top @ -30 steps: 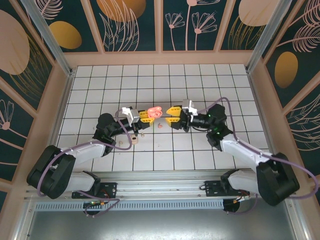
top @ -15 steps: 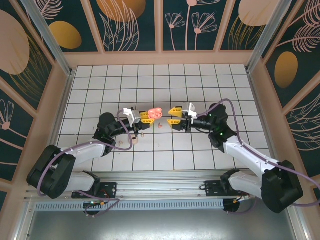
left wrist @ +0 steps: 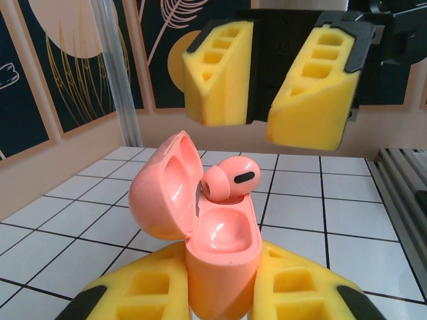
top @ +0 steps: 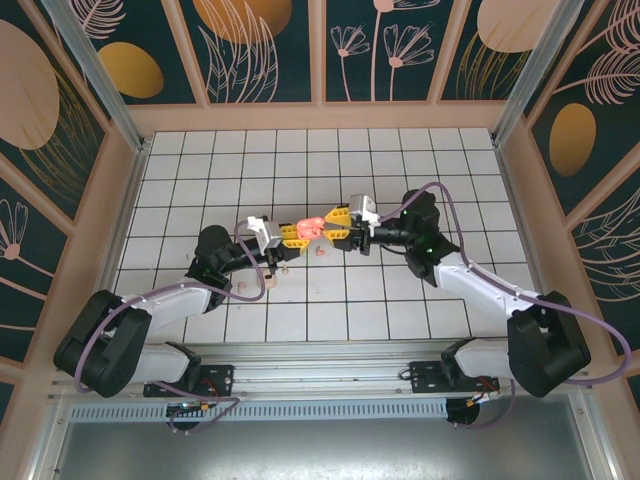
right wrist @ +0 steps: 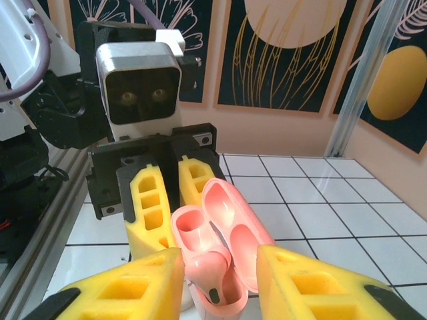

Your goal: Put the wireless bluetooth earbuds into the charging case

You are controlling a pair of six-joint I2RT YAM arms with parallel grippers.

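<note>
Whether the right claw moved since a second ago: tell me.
Yes. The right claw went left across the tiles, up to the case.

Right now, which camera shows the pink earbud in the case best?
Left wrist: the earbud sits close and unobstructed in the open charging case. Right wrist shows it low near the frame edge. Top external merges it and the case into one small pink blob.

At the frame centre we see the charging case [top: 310, 227] between the left gripper [top: 291, 233] and the right gripper [top: 337, 227]; one earbud [left wrist: 227, 181] sits inside, another earbud [top: 320, 252] lies just below.
</note>
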